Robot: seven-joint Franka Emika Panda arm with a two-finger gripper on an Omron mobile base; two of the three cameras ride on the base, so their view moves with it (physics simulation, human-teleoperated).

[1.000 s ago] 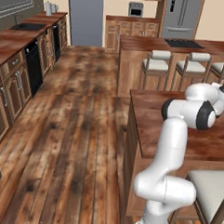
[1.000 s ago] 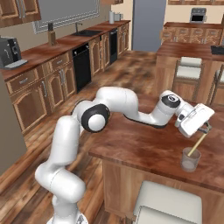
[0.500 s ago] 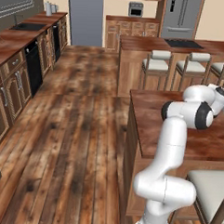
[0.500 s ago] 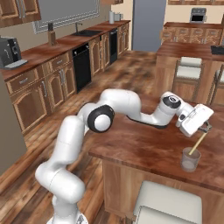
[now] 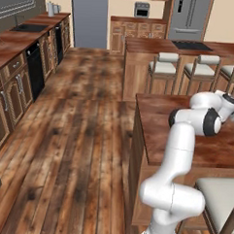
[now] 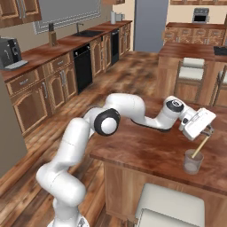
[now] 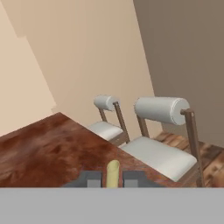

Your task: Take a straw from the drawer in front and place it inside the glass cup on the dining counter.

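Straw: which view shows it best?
Right base view. The straw slants from the shut gripper down into the glass cup. Hand view gives just its end between the fingertips. In the left base view I can't make it out.

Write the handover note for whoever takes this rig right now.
End effector: shut on the straw, above the glass cup.
Straw: tilted, its lower end already inside the cup, its upper end in the grip.
Glass cup: upright on the dining counter, near the edge by the stool.
Done: straw fetched and brought to the cup.
Left: open the end effector so the straw rests in the cup, then back away.
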